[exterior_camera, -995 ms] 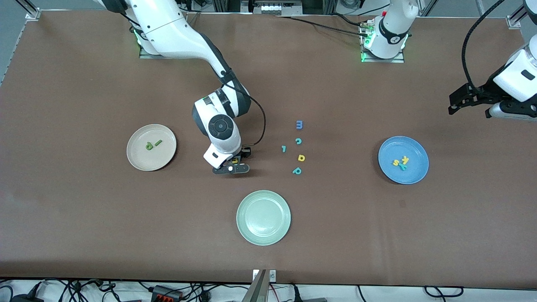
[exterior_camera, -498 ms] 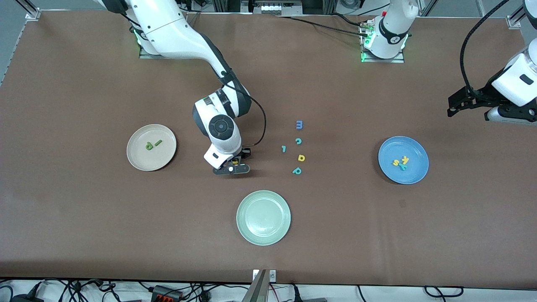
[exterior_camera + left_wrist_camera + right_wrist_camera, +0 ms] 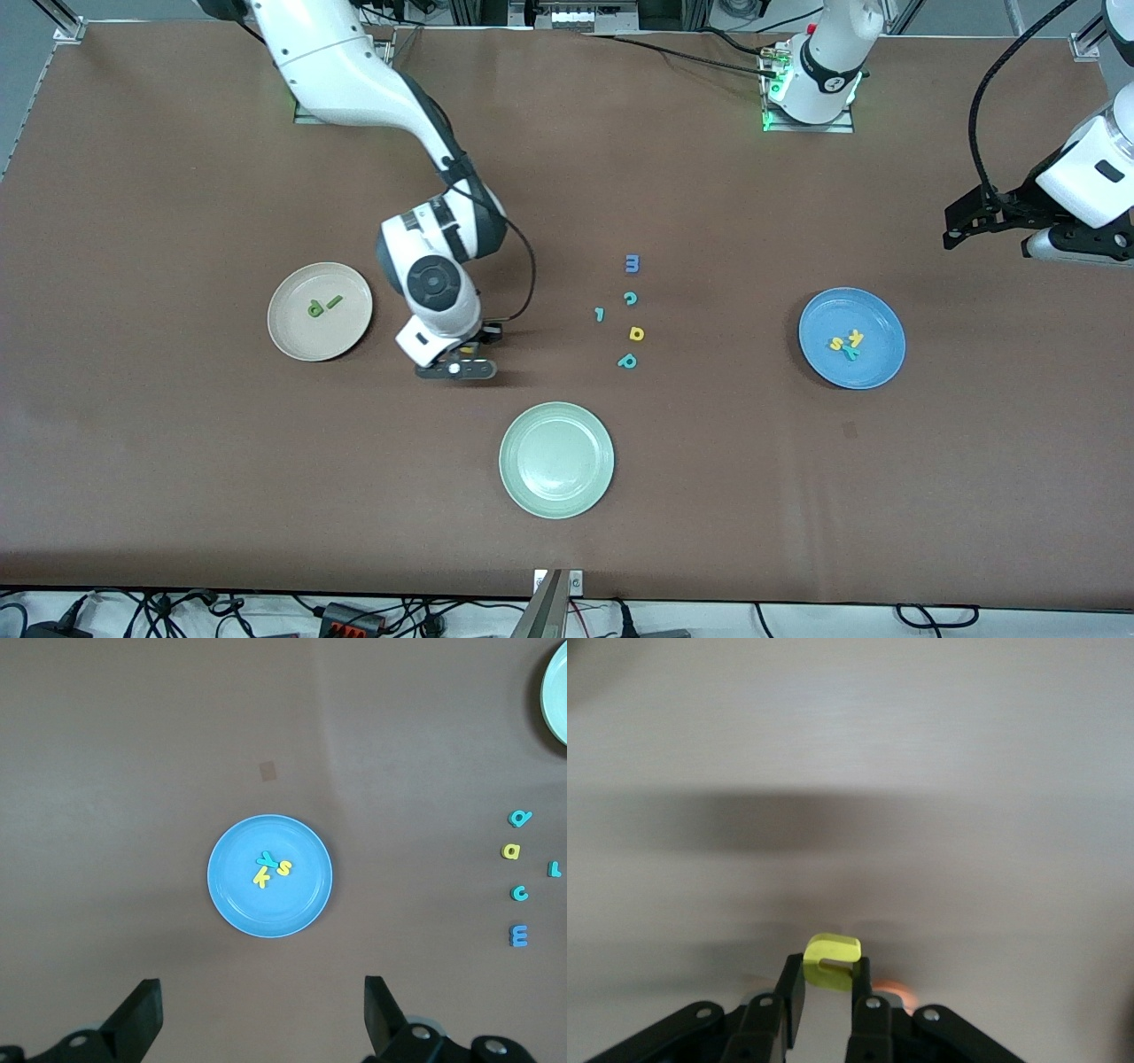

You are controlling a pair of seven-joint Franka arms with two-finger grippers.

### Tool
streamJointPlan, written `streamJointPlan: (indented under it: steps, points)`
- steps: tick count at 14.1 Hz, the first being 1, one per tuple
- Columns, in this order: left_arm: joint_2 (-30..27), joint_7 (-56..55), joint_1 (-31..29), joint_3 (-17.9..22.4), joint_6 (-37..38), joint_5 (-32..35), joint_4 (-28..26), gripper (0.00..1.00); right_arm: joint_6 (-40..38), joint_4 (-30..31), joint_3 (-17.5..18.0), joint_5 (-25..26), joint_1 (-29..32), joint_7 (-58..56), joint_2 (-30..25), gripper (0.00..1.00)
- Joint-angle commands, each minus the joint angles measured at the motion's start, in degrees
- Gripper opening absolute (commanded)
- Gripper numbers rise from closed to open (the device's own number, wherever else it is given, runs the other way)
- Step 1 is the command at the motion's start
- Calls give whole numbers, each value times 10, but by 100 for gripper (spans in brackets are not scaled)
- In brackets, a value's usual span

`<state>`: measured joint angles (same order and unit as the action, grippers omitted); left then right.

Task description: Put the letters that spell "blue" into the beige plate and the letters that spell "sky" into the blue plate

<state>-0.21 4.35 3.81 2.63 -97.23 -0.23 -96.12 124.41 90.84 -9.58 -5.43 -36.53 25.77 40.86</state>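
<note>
Your right claw (image 3: 827,988), over an orange letter between the beige plate (image 3: 285,335) and the pale green plate (image 3: 523,496), pinches only the yellow u (image 3: 831,961)'s edge, so it could slip out early; your left claw (image 3: 261,1014) waits open above the blue plate (image 3: 235,904).

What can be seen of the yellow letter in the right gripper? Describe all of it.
The yellow u is a small, thick, foam-looking letter, bright yellow with rounded corners and a slot between its two arms. It is pinched between the black fingers of the right gripper, which is shut on it, lifted over the brown table by an orange letter, between the beige plate and the other loose letters. Only the fingers touch it.
</note>
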Motion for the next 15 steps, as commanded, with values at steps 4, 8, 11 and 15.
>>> streamJointPlan:
  steps: [4, 8, 11, 15]
  points:
    - [8, -3, 3, 2, 12, 0, 18, 100, -31, 186, -58, 7, 22, -98, -156, 14]
    - [8, -3, 3, 2, 12, 0, 18, 100, -28, 258, -61, 7, 78, -153, -185, 14]
    - [8, -3, 4, 2, 12, 0, 18, 100, -19, 275, -61, 6, 87, -153, -177, 14]
    - [9, -3, 4, 2, 12, 0, 18, 100, -1, 275, -61, 4, 96, -153, -152, 36]
